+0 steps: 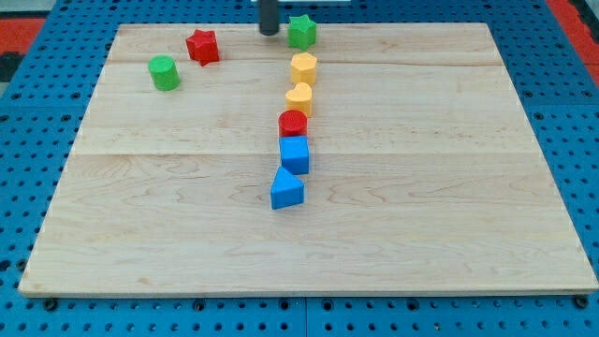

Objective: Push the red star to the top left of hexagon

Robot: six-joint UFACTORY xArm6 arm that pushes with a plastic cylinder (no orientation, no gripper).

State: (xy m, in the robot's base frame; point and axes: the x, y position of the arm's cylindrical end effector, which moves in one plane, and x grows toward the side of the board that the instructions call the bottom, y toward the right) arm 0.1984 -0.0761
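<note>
**Red star far left of the yellow hexagon, tip at the worktop's top edge**

Wooden worktop (449,215) on a blue pegboard (28,140), seen with its near edge at the view's bottom. All places below given relative to the yellow hexagon (303,67).

Nearest the view's bottom: blue triangular block (286,190), well below the hexagon and slightly to the view's left. Just above it, close or touching, a blue cube (295,154). Next up, a red cylinder (293,123), touching the cube's top edge or nearly so. Then a yellow block (299,97), shape hard to make out, just below the hexagon and just above the red cylinder. Together a near-straight column running down from the hexagon.

Off to the view's left, well apart from the column: green cylinder (164,72), about level with the hexagon. Red star (202,46), up and to the view's right of the green cylinder, well to the left of the hexagon and slightly higher; not beside it.

Farthest back: green star (301,32), just above the hexagon, nearly touching. My tip (269,33), just left of the green star, above and slightly left of the hexagon, well to the right of the red star and touching no block.

No pincer on this rod, so nothing to report as apart or together.
</note>
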